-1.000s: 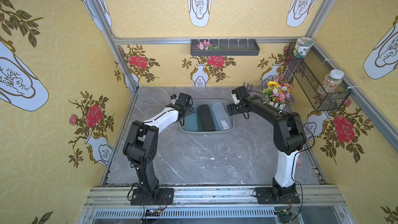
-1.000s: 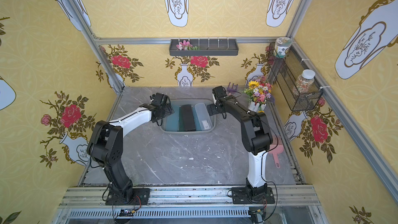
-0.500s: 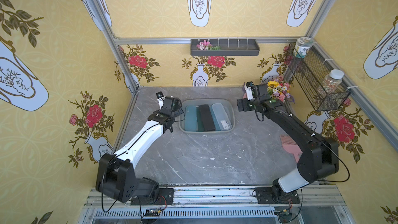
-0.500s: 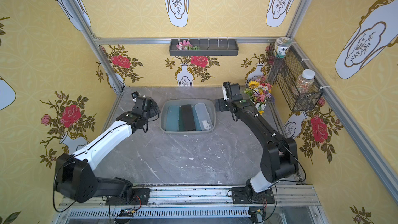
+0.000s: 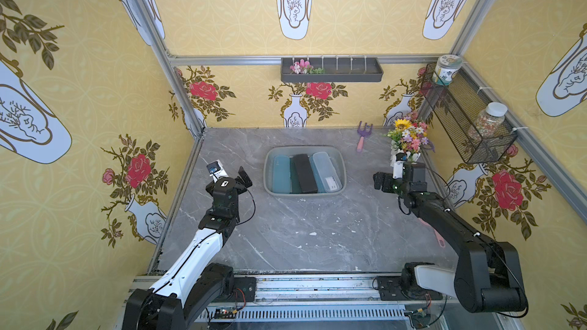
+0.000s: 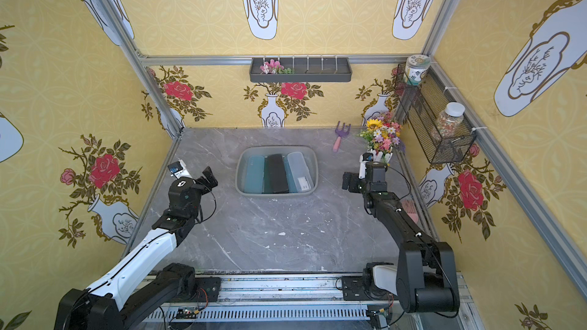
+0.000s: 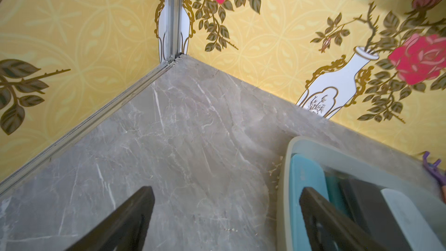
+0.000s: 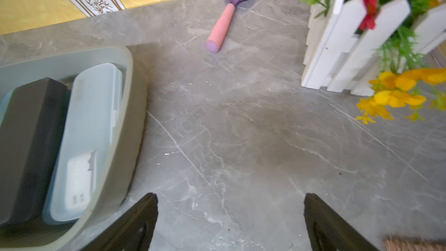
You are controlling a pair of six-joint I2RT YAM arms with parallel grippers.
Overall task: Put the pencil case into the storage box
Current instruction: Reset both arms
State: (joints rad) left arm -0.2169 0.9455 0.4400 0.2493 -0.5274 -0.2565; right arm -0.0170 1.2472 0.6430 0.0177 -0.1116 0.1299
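The grey-green storage box sits at the back middle of the marble table. Three pencil cases lie side by side in it: a teal one, a black one and a pale blue one. My left gripper hovers left of the box, open and empty; the box rim passes just inside one finger. My right gripper hovers to the right of the box, open over bare table, with the box wall beside it.
A purple-and-pink hand fork lies behind the box to the right. A flower pot with a white fence stands near the right wall. A pink brush lies under the right arm. A shelf tray and a wire basket hang on the walls.
Both arms have drawn back from the box edges, outward and toward the front. Both grippers have stayed open and the cases in the box have not moved.
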